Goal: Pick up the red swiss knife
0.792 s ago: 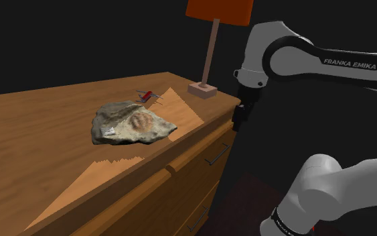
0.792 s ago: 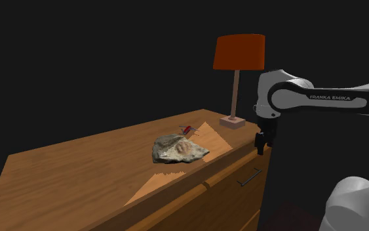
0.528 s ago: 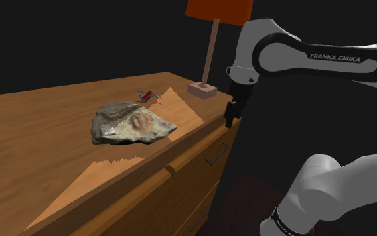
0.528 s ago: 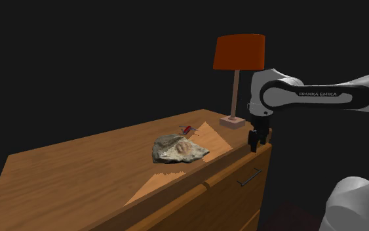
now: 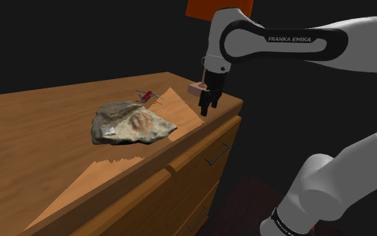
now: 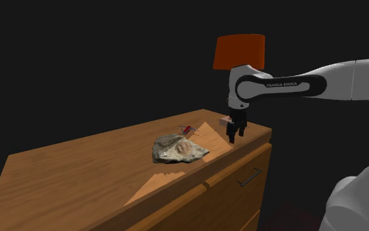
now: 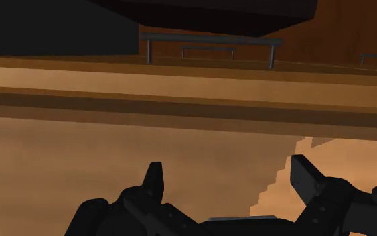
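Red swiss knife (image 5: 148,96) just beyond grey rock (image 5: 132,123) on wooden dresser (image 5: 33,131), jaws apart, holding nothing

- The place is looking like a room in a home, most likely a bedroom or a living room.
- A wooden dresser (image 5: 39,131) is standing as the one big piece of furniture, its grained brown top and stacked drawer fronts looking like household cabinetry.
- Slim metal bar handles (image 7: 210,40) are running across the drawer fronts.
- A table lamp (image 6: 240,51) with an orange-red shade and a small pale base is sitting near the dresser's end.
- A jagged patch of brighter light (image 5: 113,175) is falling across the dresser top.
- A black area is surrounding the furniture.
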You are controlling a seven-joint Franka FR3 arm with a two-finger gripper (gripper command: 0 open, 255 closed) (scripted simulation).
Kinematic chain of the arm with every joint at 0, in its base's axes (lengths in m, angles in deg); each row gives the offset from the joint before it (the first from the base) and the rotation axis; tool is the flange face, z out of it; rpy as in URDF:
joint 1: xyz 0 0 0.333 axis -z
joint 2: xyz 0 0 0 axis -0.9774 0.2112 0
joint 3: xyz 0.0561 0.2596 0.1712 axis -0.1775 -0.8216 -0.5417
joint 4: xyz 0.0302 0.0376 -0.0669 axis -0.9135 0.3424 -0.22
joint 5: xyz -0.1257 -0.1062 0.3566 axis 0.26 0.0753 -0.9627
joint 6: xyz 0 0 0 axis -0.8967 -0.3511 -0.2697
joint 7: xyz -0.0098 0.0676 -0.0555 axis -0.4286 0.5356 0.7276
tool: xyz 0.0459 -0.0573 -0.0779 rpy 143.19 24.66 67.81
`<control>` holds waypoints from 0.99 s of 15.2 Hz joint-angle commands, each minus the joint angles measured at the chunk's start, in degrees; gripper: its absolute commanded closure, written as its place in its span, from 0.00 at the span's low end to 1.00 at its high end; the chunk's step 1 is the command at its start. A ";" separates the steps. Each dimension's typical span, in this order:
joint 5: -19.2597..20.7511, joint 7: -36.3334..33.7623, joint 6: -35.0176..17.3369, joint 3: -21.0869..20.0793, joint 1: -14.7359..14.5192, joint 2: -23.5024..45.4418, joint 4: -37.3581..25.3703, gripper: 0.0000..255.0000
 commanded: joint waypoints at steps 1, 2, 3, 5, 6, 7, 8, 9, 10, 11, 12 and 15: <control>0.16 0.28 -0.33 -0.31 -0.10 4.46 -4.40 0.00; 0.24 0.31 -0.31 -0.54 -0.19 6.64 -6.71 0.00; 0.34 0.33 -0.23 -0.76 -0.28 8.82 -9.09 0.00; 0.61 0.35 0.16 -1.22 -0.51 13.20 -14.09 0.00; 0.77 0.35 0.47 -1.45 -0.65 15.42 -16.73 0.00; 0.96 0.35 0.85 -1.68 -0.79 17.66 -19.46 0.00; 1.17 0.34 1.32 -1.92 -0.95 19.93 -22.30 0.00; 1.41 0.32 1.87 -2.15 -1.14 22.24 -25.27 0.00; 1.67 0.30 2.51 -2.38 -1.35 24.60 -28.37 0.00; 1.96 0.28 3.25 -2.61 -1.58 27.01 -31.62 0.00; 2.27 0.26 4.10 -2.82 -1.86 29.50 -35.06 0.00; 3.42 0.24 7.47 -3.40 -2.99 37.61 -46.80 0.00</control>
